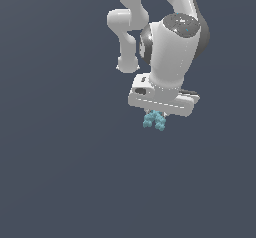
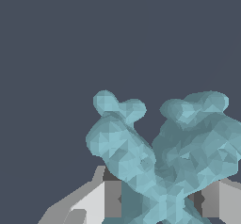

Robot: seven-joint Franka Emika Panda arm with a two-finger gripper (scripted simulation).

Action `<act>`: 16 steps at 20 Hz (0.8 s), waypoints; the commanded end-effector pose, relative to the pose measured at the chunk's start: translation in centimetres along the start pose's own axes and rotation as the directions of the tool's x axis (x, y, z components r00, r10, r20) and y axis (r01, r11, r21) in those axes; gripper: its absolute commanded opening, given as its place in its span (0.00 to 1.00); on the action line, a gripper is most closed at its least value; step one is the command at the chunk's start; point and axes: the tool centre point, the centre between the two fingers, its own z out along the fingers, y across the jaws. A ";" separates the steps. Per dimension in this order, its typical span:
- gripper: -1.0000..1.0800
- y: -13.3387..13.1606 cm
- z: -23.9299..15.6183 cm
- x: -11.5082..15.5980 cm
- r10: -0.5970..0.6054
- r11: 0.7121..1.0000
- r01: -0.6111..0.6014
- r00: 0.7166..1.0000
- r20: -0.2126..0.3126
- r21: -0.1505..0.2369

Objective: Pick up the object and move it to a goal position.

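The object (image 1: 154,120) is a small light-teal knobbly X-shaped piece. In the exterior view it hangs just under the white hand of my gripper (image 1: 156,117), which points down. My fingers are hidden behind the hand and the piece there. In the wrist view the object (image 2: 164,157) fills the lower right, very close to the camera, and sits between my two grey-white fingers (image 2: 101,199), which press on it from both sides. The gripper (image 2: 160,202) is shut on the object.
The white arm (image 1: 170,37) rises behind the hand to the picture's top edge. Everything around is a flat dark grey-blue ground (image 1: 60,172) with no other object or edge in view.
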 end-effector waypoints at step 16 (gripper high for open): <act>0.00 -4.5 -19.2 -4.0 0.000 1.000 0.000 1.000 0.000 -0.001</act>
